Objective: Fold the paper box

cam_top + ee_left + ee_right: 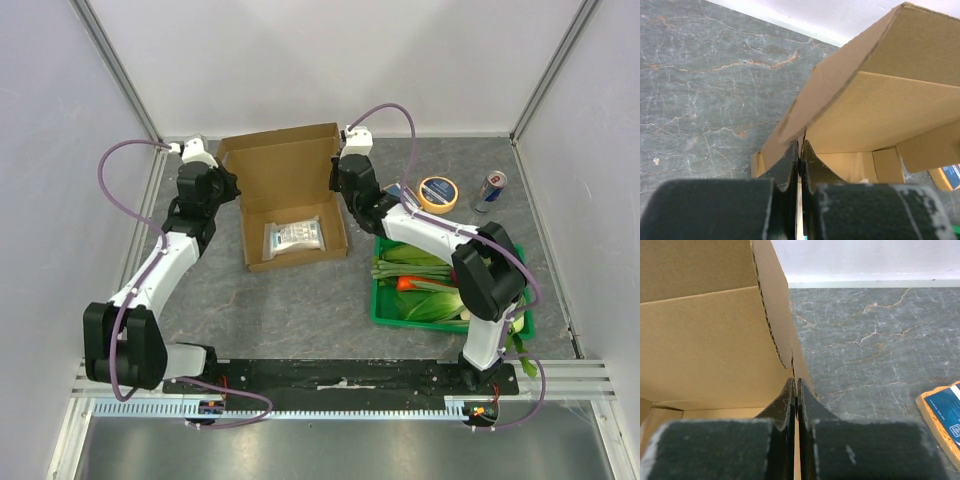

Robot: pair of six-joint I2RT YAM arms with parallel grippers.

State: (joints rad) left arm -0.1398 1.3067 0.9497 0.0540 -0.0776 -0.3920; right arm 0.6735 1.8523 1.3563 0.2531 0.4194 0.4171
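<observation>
Toward the far edge of the counter (300, 310), mid-width, the box (297, 262) sits with lid (280, 165) raised, left gripper (799, 150) and right gripper (794, 387) each pinching a side wall, so closing likely needs both to swing the lid forward evenly.

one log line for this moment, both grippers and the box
left gripper: shut on paper box left side | right gripper: shut on its right side | lid: open | white packet: inside box
</observation>
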